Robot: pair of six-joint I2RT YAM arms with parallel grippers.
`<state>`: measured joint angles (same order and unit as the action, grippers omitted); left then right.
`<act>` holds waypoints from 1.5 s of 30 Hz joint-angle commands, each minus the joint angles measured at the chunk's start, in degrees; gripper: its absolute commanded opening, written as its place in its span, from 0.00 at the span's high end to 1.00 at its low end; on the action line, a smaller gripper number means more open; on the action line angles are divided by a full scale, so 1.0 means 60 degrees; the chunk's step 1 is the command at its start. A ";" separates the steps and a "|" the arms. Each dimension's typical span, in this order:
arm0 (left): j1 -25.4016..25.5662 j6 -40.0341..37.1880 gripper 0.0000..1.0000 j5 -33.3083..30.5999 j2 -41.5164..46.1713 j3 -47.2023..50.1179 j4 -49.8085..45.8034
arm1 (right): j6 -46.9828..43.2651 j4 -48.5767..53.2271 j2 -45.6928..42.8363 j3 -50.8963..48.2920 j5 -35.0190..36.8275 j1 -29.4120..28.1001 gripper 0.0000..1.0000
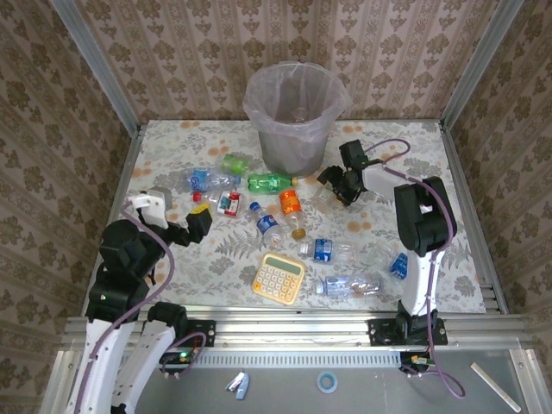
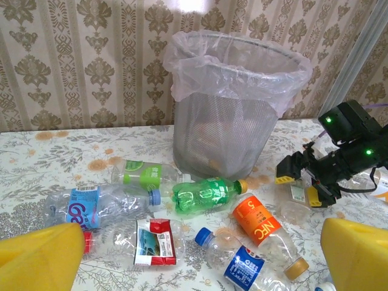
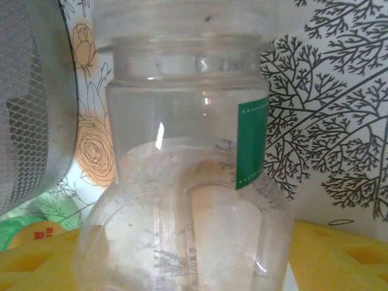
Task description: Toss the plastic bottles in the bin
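- The right claw [image 1: 333, 184] is straddling a clear bottle [image 3: 182, 151] on the tabletop [image 1: 457, 172], just beside the bin [image 1: 289, 147]. I cannot tell whether it is pinching yet.
- The smooth, rounded bottle is risking squirting out of a shallow bite, or bumping the bin's wall on lifting.
- The left claw [image 1: 200, 222] is hanging spread and empty near the other plastic bottles [image 2: 209, 195].
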<state>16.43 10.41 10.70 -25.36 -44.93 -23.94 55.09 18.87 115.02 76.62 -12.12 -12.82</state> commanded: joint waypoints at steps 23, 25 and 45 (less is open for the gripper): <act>-0.0656 0.0111 0.00 0.0518 0.0055 0.0278 0.0581 | -0.3235 0.0719 -0.6422 -0.2222 0.2094 0.0042 0.40; -0.0714 0.0157 0.00 0.0560 0.0037 0.0280 0.0618 | -0.3478 0.0576 -0.6956 -0.2169 0.1973 0.0042 0.42; -0.1362 0.0358 0.00 0.1059 -0.0135 0.0414 0.0915 | -0.5384 -0.3175 -1.0354 -0.0545 0.1724 -0.0286 0.45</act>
<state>8.56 11.94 15.73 -26.17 -43.09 -20.10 24.99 7.55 54.11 71.35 -2.31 -14.15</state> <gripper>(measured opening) 0.997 0.605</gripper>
